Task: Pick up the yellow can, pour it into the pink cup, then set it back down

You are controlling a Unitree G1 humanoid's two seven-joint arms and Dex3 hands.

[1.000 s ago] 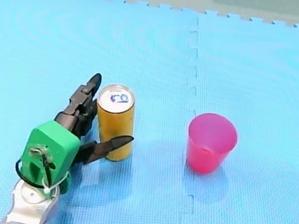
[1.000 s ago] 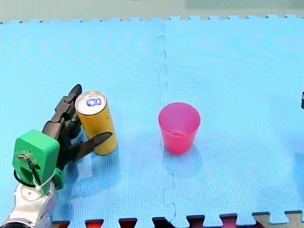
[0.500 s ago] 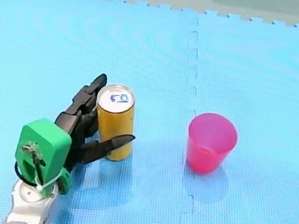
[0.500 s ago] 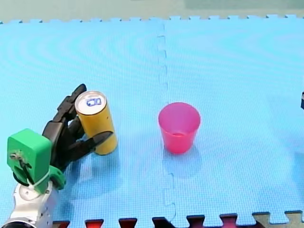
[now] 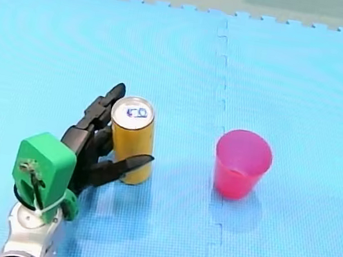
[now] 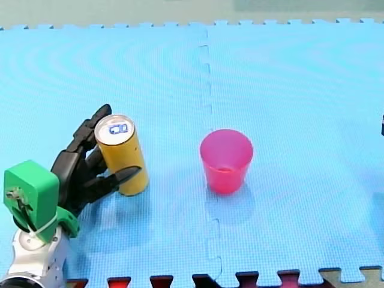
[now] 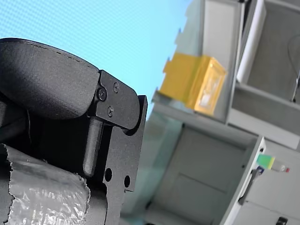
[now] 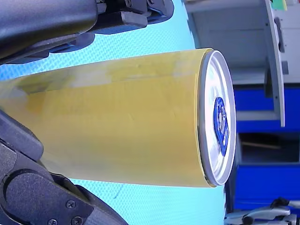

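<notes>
First head view: left hand [image 5: 93, 150] spread around the can [image 5: 131, 143], not clamped.
Smooth, thin-walled, probably slippery; grip it mid-body, gently.

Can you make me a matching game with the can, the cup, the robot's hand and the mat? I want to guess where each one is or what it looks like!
1. yellow can
2. pink cup
3. left hand
4. foam mat

A. blue, under everything
B. open, just left of the can
C. standing right of the can, mouth up
D. upright, silver top with a blue tab

Pairs: 1-D, 2-C, 3-B, 4-A
</notes>
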